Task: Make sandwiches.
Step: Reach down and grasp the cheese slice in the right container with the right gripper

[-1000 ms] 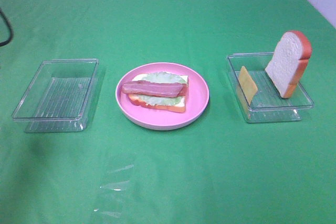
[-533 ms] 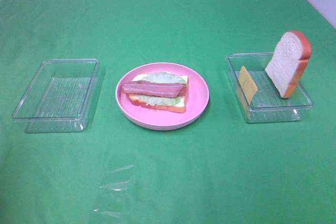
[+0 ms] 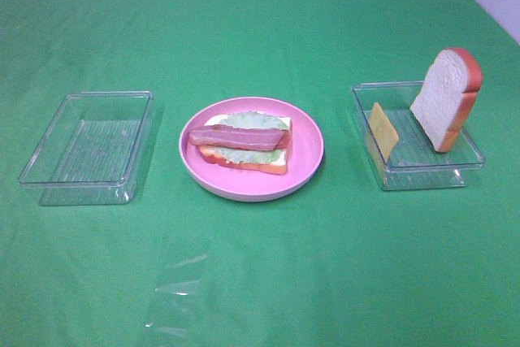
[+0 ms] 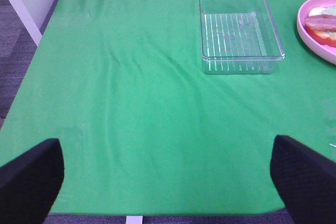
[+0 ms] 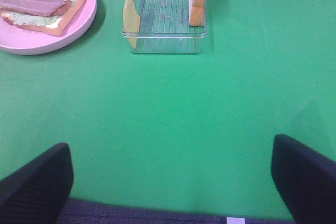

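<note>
High view: two clear trays. The left tray (image 3: 85, 148) lies apart, and the right tray (image 3: 418, 170) holds one cheese square (image 3: 383, 128) and one upright bread slice (image 3: 445, 97). One pink plate (image 3: 309, 160) sits between them on the green counter (image 3: 260, 266) and carries one open sandwich (image 3: 244, 142) — bread, lettuce, bacon on top.

Left wrist: the left gripper (image 4: 168, 179) is spread wide.

Right wrist: the right gripper (image 5: 168, 179) is wide too.

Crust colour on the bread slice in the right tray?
Orange-brown crust, white face; clearest in exterior high view.

Wide-spread black jaws frame green cloth (image 4: 131, 119), 1 clear tray (image 4: 239, 65), pink plate (image 4: 313, 47) edge.
</note>
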{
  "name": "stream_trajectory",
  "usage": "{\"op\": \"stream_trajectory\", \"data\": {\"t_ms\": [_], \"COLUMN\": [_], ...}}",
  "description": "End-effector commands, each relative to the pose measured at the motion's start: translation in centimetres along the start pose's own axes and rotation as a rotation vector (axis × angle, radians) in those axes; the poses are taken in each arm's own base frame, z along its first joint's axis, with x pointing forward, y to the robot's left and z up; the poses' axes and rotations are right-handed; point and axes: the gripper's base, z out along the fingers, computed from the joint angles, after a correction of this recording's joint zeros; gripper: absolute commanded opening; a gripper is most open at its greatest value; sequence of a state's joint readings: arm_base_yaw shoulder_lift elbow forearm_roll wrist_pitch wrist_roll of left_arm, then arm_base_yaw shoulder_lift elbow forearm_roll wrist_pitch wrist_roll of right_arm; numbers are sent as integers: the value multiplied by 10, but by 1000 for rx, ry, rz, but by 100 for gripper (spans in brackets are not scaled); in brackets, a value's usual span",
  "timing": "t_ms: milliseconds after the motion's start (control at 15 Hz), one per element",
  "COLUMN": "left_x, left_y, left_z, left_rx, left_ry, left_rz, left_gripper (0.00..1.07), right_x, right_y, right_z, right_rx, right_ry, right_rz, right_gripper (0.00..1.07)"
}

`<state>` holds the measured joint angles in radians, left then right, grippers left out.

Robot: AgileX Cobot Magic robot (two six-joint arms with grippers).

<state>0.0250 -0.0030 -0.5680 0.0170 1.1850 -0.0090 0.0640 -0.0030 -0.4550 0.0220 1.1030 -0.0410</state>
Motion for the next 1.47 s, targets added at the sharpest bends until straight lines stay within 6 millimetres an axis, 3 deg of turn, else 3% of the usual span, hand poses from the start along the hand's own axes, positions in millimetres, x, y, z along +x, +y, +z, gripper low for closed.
{"op": "stream_trajectory", "data": {"t_ms": [67, 200, 1467], "left_x": [-1, -1, -1], "left_y": [0, 0, 0], "left_z": [4, 11, 11], "left_rx": [12, 12, 13], "left_ry": [-43, -65, -65], "left_rz": [3, -16, -14], "left_gripper": [100, 100, 100], "right_x": [3, 2, 2], "right_y": [1, 1, 1], "right_z": [-2, -2, -2], "right_rx": [-1, -2, -2], "right_ry": [-31, -28, -28], "right_rz": [8, 8, 8], "right_gripper": [98, 98, 98]}}
